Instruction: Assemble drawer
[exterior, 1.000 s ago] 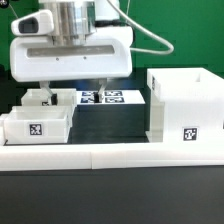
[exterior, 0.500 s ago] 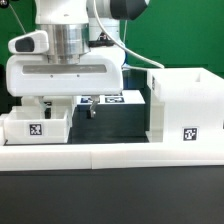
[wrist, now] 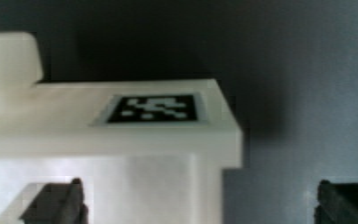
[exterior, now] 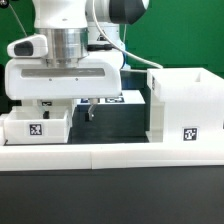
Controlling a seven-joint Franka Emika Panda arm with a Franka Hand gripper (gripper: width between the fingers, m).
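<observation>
The tall open white box casing (exterior: 185, 105) stands at the exterior view's right, with a tag on its front. A small white tray (exterior: 38, 126) with a tag sits at the left. My gripper (exterior: 66, 106) hangs low just behind it, and its hand hides most of what lies behind, but I can make out part of a second tray. In the wrist view a white tagged tray part (wrist: 149, 125) lies below my gripper (wrist: 199, 204). The dark fingertips (wrist: 51, 203) stand wide apart, with the tray's edge between them. The gripper is open and holds nothing.
The marker board (exterior: 118, 98) lies on the dark table between the tray and the box casing. A long low white border rail (exterior: 110, 156) runs along the front. A green backdrop stands behind.
My gripper has moved toward the exterior view's left and come lower, from over the marker board to over the tray area. The box casing and front tray have not moved.
</observation>
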